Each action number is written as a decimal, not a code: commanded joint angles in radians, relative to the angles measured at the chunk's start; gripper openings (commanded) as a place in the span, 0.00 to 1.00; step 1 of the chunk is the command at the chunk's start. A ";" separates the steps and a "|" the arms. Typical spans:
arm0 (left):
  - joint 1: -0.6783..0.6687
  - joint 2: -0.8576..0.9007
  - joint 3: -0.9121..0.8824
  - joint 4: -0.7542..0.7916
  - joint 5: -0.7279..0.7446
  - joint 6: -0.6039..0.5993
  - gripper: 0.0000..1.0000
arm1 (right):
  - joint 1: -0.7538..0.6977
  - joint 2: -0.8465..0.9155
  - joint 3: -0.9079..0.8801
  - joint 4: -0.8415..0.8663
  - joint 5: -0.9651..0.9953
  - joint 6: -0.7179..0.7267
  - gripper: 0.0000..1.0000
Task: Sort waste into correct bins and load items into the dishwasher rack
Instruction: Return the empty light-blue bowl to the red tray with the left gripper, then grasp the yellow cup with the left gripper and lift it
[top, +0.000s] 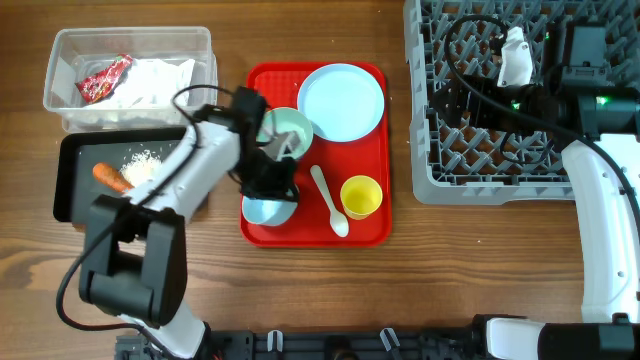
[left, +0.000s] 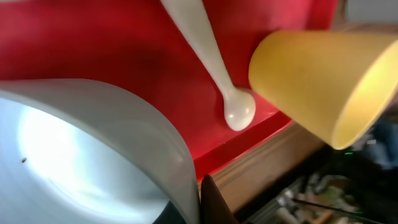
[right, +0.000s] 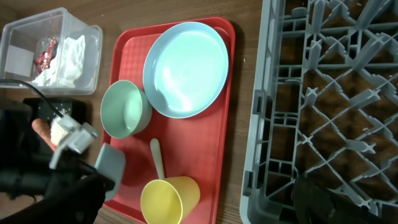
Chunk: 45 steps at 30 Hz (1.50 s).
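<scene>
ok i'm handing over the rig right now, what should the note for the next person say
Left gripper: shut, seemingly on the blue bowl rim, at the red tray.
Right gripper: open, empty, over the rack.
Waste: wrapper and napkin in the tub; carrot and rice in the black tray.
Dishes: plate, green bowl, spoon and cup on the red tray.
Done: all waste in view is binned.
Left: all five items go into the rack, which holds none yet.
</scene>
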 joint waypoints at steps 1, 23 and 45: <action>-0.121 -0.020 0.002 0.009 -0.152 -0.036 0.14 | 0.002 0.008 0.017 0.000 0.011 -0.010 1.00; -0.225 -0.042 0.190 0.042 -0.247 -0.028 0.74 | 0.002 0.010 0.017 0.002 0.011 -0.011 1.00; -0.322 0.135 0.182 0.178 -0.255 -0.029 0.45 | 0.002 0.012 0.002 -0.006 0.037 -0.037 1.00</action>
